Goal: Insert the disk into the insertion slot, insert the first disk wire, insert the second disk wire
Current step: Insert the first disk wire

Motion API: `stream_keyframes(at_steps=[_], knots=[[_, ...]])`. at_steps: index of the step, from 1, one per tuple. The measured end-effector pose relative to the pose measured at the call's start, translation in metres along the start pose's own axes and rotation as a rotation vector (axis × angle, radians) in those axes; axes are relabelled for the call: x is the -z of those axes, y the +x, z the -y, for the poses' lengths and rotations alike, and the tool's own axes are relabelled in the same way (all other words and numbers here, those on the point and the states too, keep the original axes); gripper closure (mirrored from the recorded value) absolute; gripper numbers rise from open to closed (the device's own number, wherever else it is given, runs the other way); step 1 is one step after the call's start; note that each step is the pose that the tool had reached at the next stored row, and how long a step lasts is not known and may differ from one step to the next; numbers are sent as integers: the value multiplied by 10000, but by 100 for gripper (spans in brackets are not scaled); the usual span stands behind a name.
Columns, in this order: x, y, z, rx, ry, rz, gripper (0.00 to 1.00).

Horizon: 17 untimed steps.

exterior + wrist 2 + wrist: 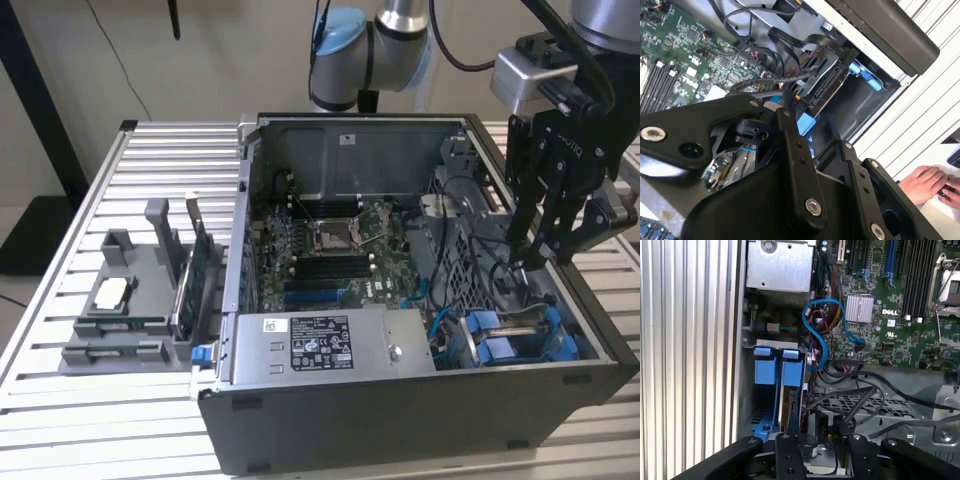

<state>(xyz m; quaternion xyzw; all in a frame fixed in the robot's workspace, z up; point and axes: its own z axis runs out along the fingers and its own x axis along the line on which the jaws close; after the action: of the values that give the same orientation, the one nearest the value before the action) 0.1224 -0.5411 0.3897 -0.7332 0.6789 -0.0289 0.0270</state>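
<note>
One step looks done: the disk (505, 338), in its blue carrier, sits down in the drive bay at a corner of the computer case (400, 425) on the slatted surface (120, 420). The claw (527, 260) hangs inside the case near that bay, among black cables (860, 397) and not far from a blue wire (816, 335). Whether it is open or gripping a plug I cannot tell. I judge the wire stage is in hand, which calls for squaring a connector to its socket in a crowded space.
</note>
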Motion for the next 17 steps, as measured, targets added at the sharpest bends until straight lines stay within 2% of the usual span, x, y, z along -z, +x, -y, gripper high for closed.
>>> stream_keyframes(at_steps=[7,12,13,17], knots=[[0,-3,-48,-1,123,-6,59],[0,-4,-51,-1,131,-7,62],[0,-4,-51,-1,131,-6,69],[0,-4,-52,-1,131,-7,69]])
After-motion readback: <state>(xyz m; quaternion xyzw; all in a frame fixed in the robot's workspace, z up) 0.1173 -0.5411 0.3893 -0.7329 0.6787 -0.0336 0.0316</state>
